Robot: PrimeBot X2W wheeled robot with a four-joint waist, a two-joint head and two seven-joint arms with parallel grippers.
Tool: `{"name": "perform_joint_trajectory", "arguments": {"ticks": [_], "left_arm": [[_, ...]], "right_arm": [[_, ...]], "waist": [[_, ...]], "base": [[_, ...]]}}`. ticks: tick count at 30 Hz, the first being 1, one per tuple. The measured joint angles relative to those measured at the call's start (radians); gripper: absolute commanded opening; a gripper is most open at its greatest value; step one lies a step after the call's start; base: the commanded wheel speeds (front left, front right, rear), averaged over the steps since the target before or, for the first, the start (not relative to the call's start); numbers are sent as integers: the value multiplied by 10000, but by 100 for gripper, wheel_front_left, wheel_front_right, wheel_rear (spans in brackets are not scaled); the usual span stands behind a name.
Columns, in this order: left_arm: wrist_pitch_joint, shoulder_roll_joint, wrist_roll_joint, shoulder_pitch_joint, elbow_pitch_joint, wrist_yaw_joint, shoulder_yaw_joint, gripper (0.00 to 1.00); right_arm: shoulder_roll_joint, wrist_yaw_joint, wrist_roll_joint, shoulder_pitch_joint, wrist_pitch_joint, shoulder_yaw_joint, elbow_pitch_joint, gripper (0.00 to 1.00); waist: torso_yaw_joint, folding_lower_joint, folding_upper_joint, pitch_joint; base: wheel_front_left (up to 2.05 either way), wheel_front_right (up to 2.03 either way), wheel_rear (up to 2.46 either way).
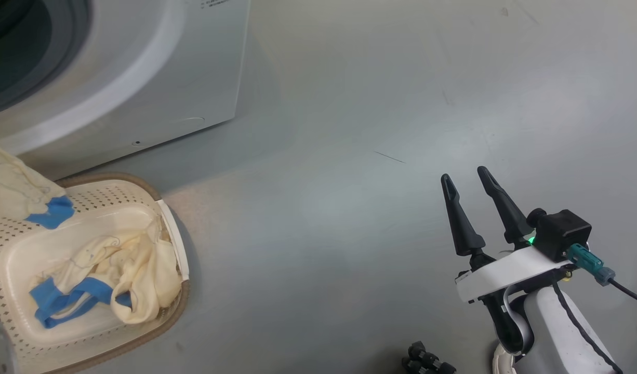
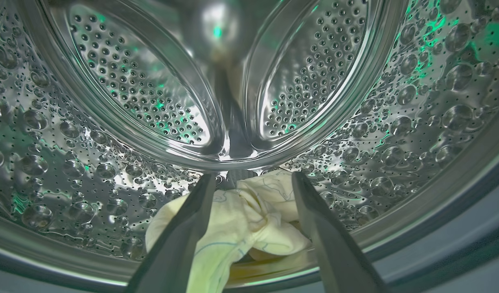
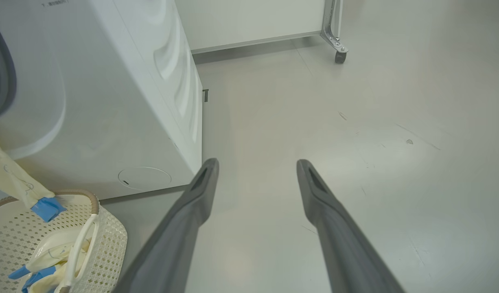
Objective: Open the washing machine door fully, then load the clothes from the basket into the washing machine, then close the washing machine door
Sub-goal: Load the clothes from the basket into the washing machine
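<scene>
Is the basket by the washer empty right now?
No, cream clothes with blue trim lie in the basket.
</scene>
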Motion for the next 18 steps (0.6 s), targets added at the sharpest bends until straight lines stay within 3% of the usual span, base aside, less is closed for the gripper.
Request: {"name": "perform_joint_trajectory", "arguments": {"ticks": [18], "left_arm": [[-56, -1448, -268, 968, -579, 17, -63, 100]], "right_arm": [[-295, 0, -2, 18, 0, -704, -31, 100]], "waist": [[1341, -1, 0, -671]], "base": [[0, 0, 0]]}}
